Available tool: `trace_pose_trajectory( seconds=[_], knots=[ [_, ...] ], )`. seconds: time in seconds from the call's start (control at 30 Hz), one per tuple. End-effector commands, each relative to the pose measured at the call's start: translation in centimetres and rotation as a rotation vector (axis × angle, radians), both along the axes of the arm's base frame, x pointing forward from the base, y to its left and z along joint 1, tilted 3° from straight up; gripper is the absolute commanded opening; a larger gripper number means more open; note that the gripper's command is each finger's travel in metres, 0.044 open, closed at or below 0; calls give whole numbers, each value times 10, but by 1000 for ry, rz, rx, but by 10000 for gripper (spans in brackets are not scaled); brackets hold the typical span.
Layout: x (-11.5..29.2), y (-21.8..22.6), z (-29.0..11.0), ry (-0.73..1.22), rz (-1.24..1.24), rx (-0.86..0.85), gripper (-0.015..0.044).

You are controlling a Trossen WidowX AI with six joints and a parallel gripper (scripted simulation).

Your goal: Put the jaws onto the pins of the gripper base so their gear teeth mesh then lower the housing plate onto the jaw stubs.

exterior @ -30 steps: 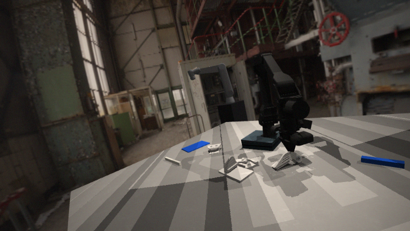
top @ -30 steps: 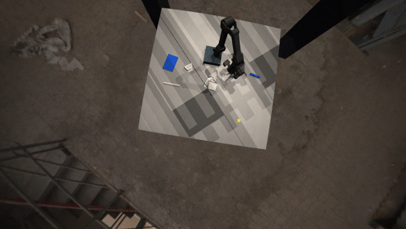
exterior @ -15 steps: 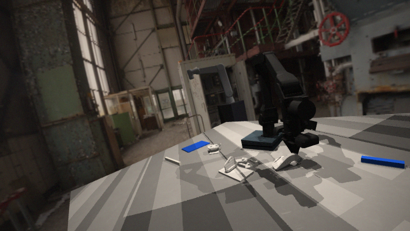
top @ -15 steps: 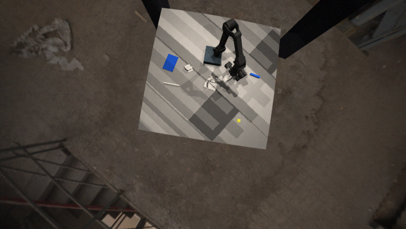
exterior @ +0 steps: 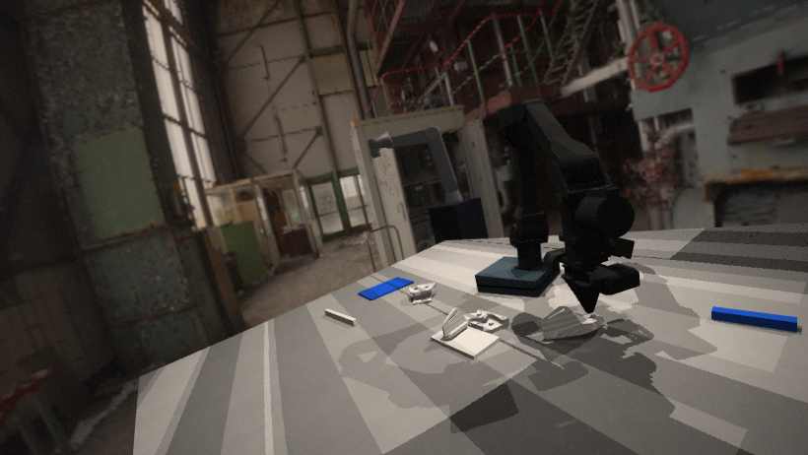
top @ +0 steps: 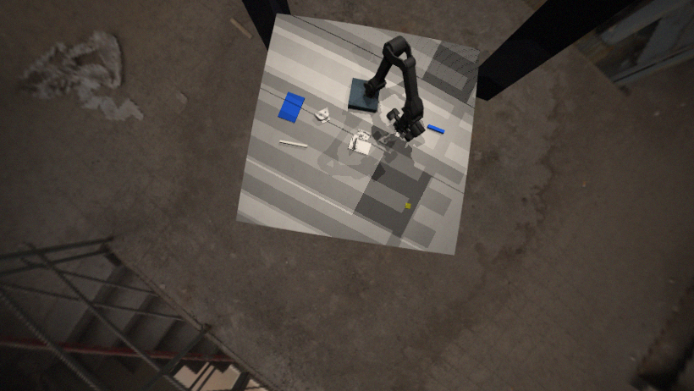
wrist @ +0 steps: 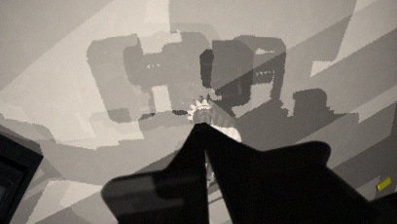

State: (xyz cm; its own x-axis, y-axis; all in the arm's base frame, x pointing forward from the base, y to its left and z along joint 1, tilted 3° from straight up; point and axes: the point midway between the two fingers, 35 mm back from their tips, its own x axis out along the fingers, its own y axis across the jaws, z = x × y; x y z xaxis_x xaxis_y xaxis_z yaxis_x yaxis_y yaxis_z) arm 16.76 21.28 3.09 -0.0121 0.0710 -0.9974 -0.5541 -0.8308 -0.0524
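My hand (top: 406, 137) (exterior: 589, 308) (wrist: 200, 128) is clenched, fingertips together, nothing between them. It points down over a loose ridged jaw (top: 387, 139) (exterior: 568, 323) (wrist: 222, 120); contact with it, cannot tell. Gear teeth on that jaw show just past my fingertips in the wrist view. Jaw lies on the desk (top: 300, 194) (exterior: 304, 395) (wrist: 44, 58), apart from the other white parts.

Second jaw (top: 356, 141) (exterior: 453, 323) is tilted up at the square white plate (top: 362, 146) (exterior: 473, 343). Small white piece (top: 365, 134) (exterior: 489, 319) sits right beside that plate. Which of these is the base, cannot tell; pins too small to make out. Another white part (top: 322, 115) (exterior: 422, 292) lies near the blue slab (top: 291, 107) (exterior: 385, 288). The two jaws are apart, teeth not meshed, nothing closed up.

Also on the desk: white stick (top: 293, 143) (exterior: 339, 316) lying flat, blue bar (top: 435, 129) (exterior: 753, 318) on the far side of my hand from the plate, small yellow block (top: 408, 206) (wrist: 383, 183) well apart from the white parts.
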Motion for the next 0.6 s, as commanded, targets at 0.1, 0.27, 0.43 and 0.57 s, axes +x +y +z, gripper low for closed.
trace_pose_trajectory(
  seconds=[0.1, 0.27, 0.43, 0.57],
  knots=[
    [1, -4, 57, -3, -1, 3, 0],
    [2, -2, 51, -8, -6, 9, 53],
    [2, -2, 51, -8, -6, 9, 184],
    [2, -2, 51, -8, -6, 9, 289]
  ],
)
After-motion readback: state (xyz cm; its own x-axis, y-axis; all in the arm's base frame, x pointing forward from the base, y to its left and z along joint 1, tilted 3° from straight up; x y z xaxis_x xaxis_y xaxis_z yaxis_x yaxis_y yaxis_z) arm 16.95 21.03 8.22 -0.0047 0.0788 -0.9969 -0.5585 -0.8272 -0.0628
